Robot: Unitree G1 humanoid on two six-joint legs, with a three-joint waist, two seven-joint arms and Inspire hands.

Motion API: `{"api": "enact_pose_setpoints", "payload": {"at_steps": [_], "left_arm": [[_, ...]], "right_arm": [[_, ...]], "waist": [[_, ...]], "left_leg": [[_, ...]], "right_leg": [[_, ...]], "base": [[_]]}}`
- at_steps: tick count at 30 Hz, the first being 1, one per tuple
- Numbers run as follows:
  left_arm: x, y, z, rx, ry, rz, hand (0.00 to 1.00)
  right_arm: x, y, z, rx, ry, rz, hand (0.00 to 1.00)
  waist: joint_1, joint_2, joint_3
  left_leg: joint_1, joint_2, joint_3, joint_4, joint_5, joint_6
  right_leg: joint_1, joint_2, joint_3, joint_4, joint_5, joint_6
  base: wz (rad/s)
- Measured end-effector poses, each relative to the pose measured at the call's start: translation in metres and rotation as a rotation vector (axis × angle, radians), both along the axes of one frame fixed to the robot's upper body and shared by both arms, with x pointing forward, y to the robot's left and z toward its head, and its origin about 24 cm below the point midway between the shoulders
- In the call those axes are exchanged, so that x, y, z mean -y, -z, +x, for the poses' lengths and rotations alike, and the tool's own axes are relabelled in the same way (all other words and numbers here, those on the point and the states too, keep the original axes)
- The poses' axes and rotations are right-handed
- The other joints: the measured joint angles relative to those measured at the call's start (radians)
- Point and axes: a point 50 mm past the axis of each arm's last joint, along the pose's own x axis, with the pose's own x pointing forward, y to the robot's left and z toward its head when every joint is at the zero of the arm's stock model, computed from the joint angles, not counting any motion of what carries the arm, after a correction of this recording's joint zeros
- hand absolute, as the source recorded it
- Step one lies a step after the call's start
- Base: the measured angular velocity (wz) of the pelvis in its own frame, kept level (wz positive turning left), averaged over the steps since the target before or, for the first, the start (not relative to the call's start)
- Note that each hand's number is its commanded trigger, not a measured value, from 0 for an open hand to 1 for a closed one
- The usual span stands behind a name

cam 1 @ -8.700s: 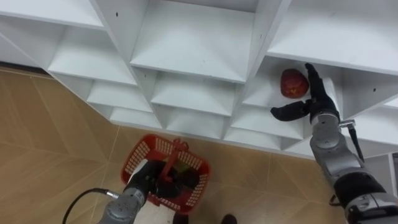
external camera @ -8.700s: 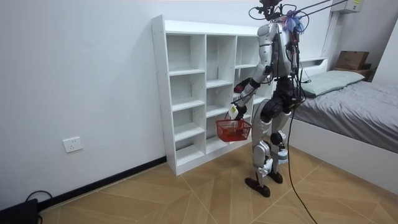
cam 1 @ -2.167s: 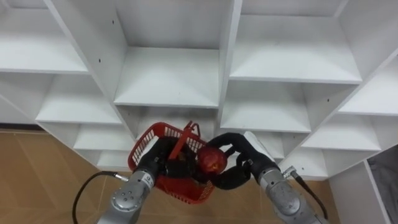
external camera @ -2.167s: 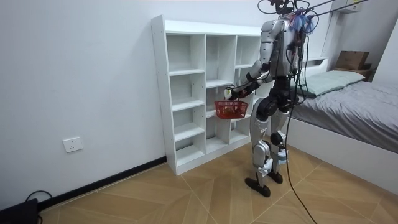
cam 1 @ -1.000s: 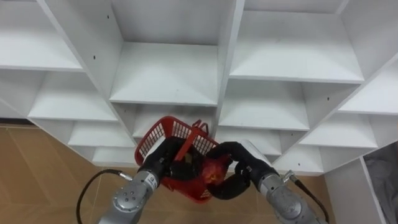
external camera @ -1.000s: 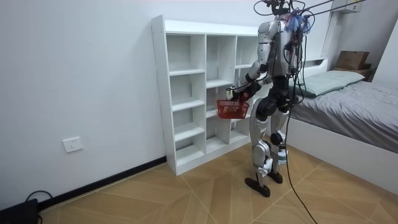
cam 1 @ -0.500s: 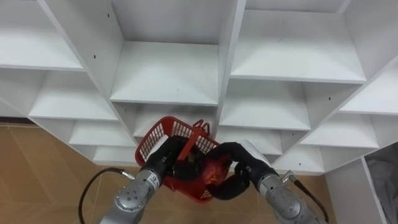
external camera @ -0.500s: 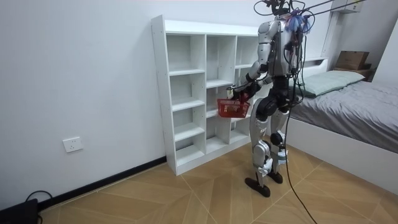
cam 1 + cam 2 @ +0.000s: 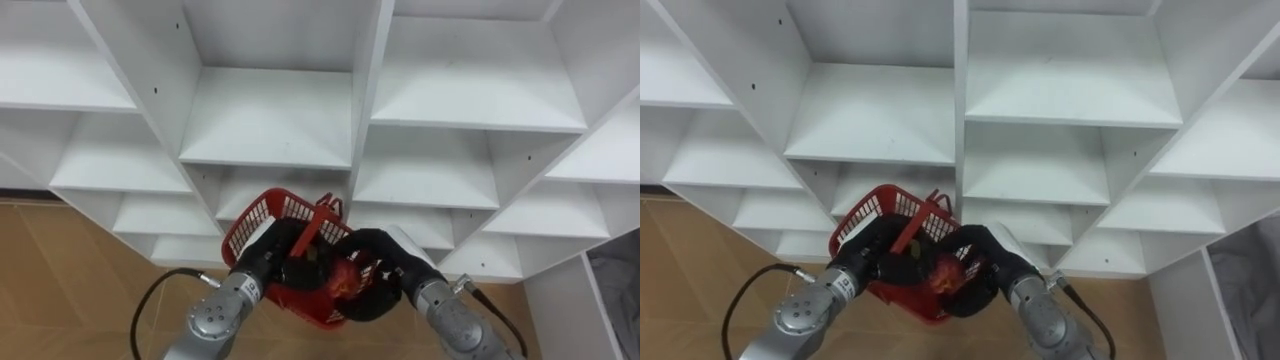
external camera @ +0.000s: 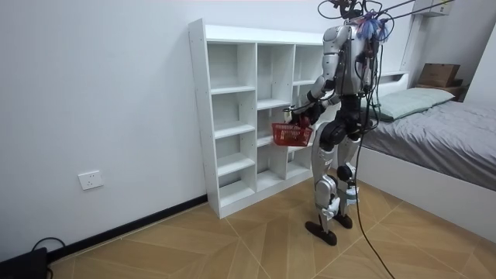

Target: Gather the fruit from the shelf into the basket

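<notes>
A wood floor (image 10: 232, 240) runs under an open-fronted white closet (image 9: 270, 120). The robot stands close before the closet's cubbies, with a bed (image 10: 442, 132) at three o'clock in the room view.

The right hand (image 9: 385, 265) is curled round a red fruit (image 9: 343, 283), its dark fingers wrapped over the top. It holds the fruit at the four-o'clock rim of the red basket (image 9: 262, 212), low enough that it looks partly inside. The left hand (image 9: 268, 258) is clenched on the basket's handle (image 9: 318, 222) and carries it in the air, tilted, at about six o'clock below the middle cubbies.

The drop into the basket seems nearly due. The main risk is the tilt: if the fruit is let go over the lower edge, it may roll out onto the floor. The withdrawing fingers could also catch the mesh or the handle and jolt the hanging basket.
</notes>
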Motion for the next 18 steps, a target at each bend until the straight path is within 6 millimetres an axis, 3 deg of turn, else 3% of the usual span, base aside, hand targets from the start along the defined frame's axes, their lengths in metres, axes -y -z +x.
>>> {"api": "enact_pose_setpoints", "payload": {"at_steps": [7, 18], "left_arm": [[0.0044, 0.0015, -0.0025, -0.015, 0.031, -0.008, 1.00], [0.0066, 0.0015, -0.0031, -0.022, 0.054, -0.019, 1.00]], "right_arm": [[-0.0100, -0.0003, -0.0011, -0.021, -0.013, 0.054, 0.00], [-0.0096, -0.0003, -0.0009, -0.024, -0.017, 0.053, 0.00]], "waist": [[-0.001, 0.001, 0.0008], [-0.004, 0.001, 0.0012]], "left_leg": [[-0.001, 0.000, 0.000, -0.002, 0.000, 0.000], [-0.001, 0.000, -0.001, -0.001, 0.000, 0.000]], "right_leg": [[-0.001, 0.000, -0.001, 0.000, 0.000, 0.000], [-0.003, 0.000, 0.001, 0.003, 0.000, 0.000]], "base": [[0.00], [0.00]]}}
